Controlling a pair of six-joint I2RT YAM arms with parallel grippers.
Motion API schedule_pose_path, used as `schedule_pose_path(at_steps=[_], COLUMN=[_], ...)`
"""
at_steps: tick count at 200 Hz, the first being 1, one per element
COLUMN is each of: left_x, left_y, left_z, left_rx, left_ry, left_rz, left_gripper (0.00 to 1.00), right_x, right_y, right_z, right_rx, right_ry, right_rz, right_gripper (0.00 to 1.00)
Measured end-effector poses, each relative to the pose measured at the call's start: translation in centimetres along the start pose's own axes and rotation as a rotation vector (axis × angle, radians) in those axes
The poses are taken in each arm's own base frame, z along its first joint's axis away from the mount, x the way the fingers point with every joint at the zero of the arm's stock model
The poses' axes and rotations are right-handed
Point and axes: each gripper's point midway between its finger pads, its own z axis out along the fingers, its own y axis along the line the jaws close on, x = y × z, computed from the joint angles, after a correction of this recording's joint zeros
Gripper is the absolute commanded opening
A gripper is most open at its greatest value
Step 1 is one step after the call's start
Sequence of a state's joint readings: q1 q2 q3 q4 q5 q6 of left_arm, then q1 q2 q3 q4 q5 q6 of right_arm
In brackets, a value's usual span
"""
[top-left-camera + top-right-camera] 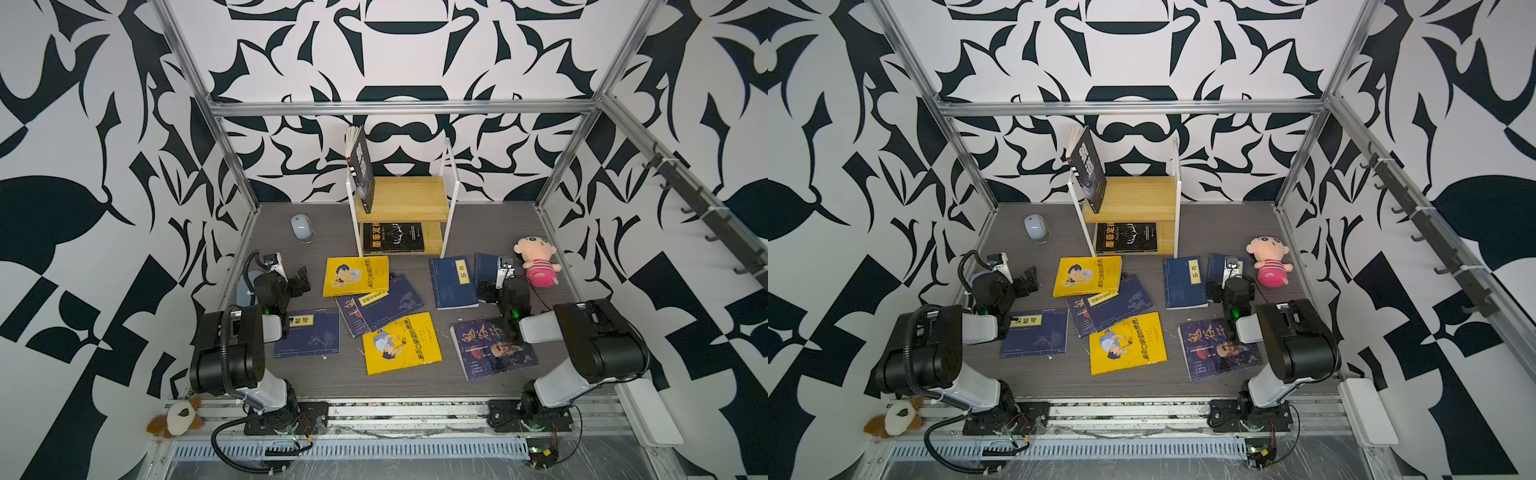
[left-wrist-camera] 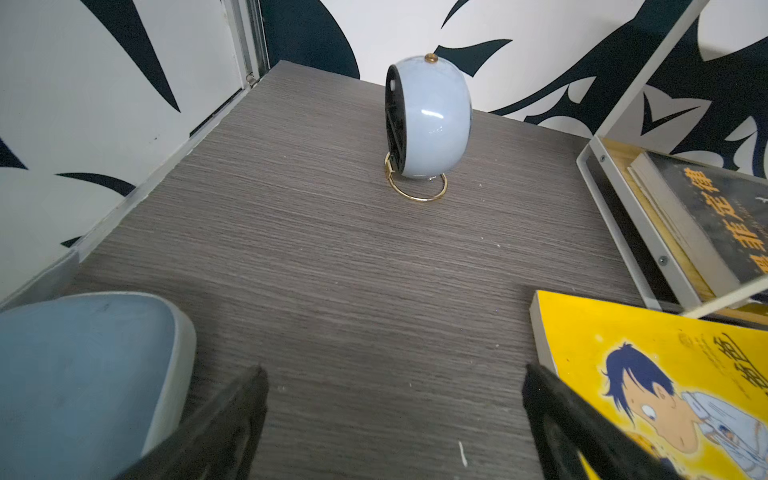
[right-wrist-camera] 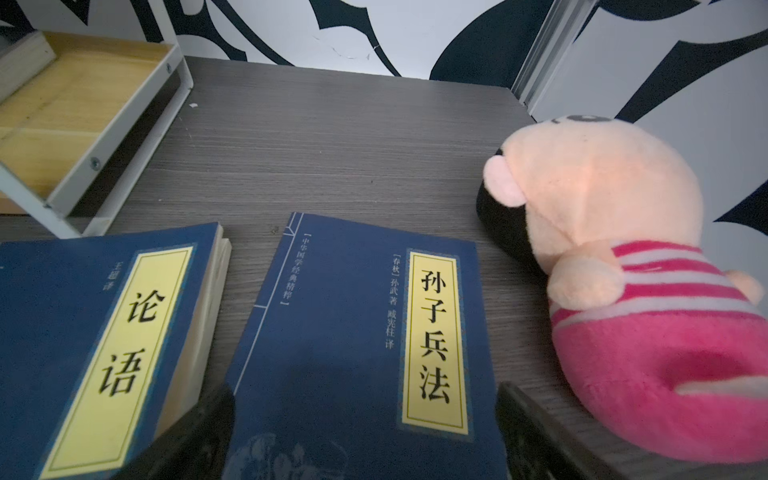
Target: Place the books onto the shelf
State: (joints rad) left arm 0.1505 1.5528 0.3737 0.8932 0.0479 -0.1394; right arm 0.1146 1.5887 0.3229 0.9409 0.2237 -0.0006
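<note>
The shelf (image 1: 409, 195) (image 1: 1133, 195) stands at the back middle. A black book (image 1: 361, 170) leans on its top board and another (image 1: 392, 237) lies flat on the lower one. Two yellow books (image 1: 356, 276) (image 1: 401, 343), several navy books (image 1: 453, 282) (image 1: 307, 332) and a portrait book (image 1: 492, 349) lie scattered on the table. My left gripper (image 2: 395, 370) (image 1: 299, 279) is open over bare table beside the far yellow book (image 2: 648, 374). My right gripper (image 3: 363, 390) is open, its fingers either side of a navy book (image 3: 353, 332), holding nothing.
A pale blue rounded object on a gold ring (image 1: 300, 226) (image 2: 428, 120) stands left of the shelf. The pink doll (image 1: 536, 259) (image 3: 623, 270) sits close to my right gripper. A blue-grey pad (image 2: 83, 365) lies by my left gripper. Frame walls enclose the table.
</note>
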Motion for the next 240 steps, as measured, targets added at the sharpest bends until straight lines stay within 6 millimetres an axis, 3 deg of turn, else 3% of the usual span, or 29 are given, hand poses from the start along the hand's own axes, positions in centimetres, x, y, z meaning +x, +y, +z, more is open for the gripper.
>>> schedule_pose_path(at_steps=[215, 240], left_x=[0.20, -0.06], left_y=[-0.43, -0.53], left_z=[0.00, -0.47], left_rx=[0.024, 0.037], left_ry=[0.009, 0.026], left_rz=[0.010, 0.005], left_gripper=[1.00, 1.00], right_x=[-0.05, -0.39], right_y=[0.32, -0.51], right_z=[0.00, -0.45], right_rx=[-0.019, 0.024], right_ry=[-0.002, -0.014], right_rz=[-0.003, 0.005], right_gripper=[1.00, 1.00])
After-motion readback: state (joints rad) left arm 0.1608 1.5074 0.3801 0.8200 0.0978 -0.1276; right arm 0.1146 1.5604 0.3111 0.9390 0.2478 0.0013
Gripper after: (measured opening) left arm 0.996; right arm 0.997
